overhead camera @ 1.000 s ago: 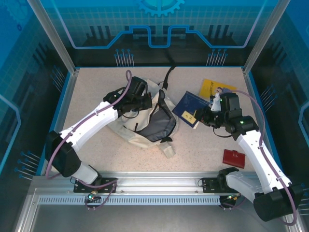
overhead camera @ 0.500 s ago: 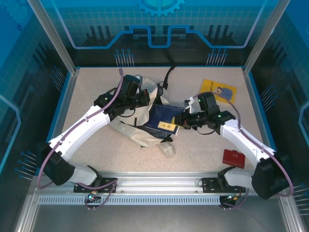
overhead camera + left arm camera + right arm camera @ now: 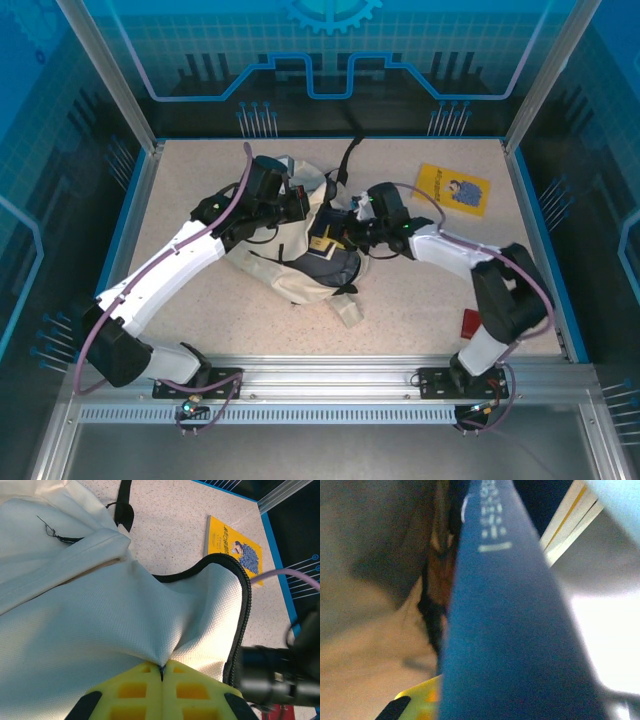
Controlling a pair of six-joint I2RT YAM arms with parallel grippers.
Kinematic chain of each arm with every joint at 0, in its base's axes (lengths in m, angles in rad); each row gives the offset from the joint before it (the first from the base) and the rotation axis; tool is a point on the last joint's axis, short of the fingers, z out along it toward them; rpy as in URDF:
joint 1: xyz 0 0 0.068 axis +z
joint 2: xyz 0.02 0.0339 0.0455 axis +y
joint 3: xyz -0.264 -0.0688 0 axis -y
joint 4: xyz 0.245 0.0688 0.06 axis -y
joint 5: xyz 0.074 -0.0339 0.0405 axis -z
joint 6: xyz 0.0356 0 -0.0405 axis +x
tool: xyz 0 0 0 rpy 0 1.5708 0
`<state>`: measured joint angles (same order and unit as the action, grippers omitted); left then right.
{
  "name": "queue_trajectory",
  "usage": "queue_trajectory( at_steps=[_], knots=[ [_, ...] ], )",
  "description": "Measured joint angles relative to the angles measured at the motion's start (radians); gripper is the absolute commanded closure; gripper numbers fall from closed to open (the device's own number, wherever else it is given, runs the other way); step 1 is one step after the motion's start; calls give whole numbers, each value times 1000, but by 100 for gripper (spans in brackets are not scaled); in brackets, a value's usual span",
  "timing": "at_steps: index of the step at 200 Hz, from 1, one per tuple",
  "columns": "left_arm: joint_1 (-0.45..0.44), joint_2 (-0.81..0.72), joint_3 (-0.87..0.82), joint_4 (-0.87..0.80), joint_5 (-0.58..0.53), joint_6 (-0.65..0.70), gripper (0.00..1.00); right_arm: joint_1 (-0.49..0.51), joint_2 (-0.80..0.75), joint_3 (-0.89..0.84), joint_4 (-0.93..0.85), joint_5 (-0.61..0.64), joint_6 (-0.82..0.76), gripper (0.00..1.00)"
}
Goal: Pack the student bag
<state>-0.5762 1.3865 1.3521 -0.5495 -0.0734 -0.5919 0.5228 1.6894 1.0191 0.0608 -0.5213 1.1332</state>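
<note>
My left gripper [image 3: 161, 667] had its jaws pressed fully together, pinching a fold of the cream bag [image 3: 75, 620] beside its black zip edge. The bag lay on the table [image 3: 200, 170], left of centre, with its mouth held open. My right gripper [image 3: 352, 232] was clamped on a blue book [image 3: 510, 630], whose far end sat in that mouth. A yellow book [image 3: 452, 189] lay flat, well apart.
</note>
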Motion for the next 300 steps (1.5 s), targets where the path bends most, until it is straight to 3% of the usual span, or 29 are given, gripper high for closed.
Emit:
queue_trajectory(
  at_steps=[44,64,96,121,196,244,248,262,273,285,300],
  knots=[
    [6,0,0,4,15,0,100,76,192,116,114,150,125,86],
    [9,0,-1,6,18,0,100,101,251,184,121,208,167,75],
    [16,-2,-11,9,18,0,100,106,319,251,111,231,203,45],
    [17,-2,-14,10,18,0,100,105,315,243,100,225,206,41],
    [27,-2,-18,16,19,5,100,76,19,42,-26,200,153,24],
    [37,1,-98,66,99,40,100,-80,-200,68,-318,325,-77,15],
    [37,3,-105,69,113,43,95,-103,-205,76,-341,334,-97,15],
    [37,19,-126,76,163,49,54,-191,-204,115,-412,370,-171,14],
    [37,36,-135,77,189,49,29,-257,-185,153,-463,403,-224,13],
    [37,49,-143,78,202,48,14,-322,-142,211,-509,439,-282,13],
    [38,53,-151,77,202,42,2,-385,-60,298,-545,476,-345,13]
  ],
)
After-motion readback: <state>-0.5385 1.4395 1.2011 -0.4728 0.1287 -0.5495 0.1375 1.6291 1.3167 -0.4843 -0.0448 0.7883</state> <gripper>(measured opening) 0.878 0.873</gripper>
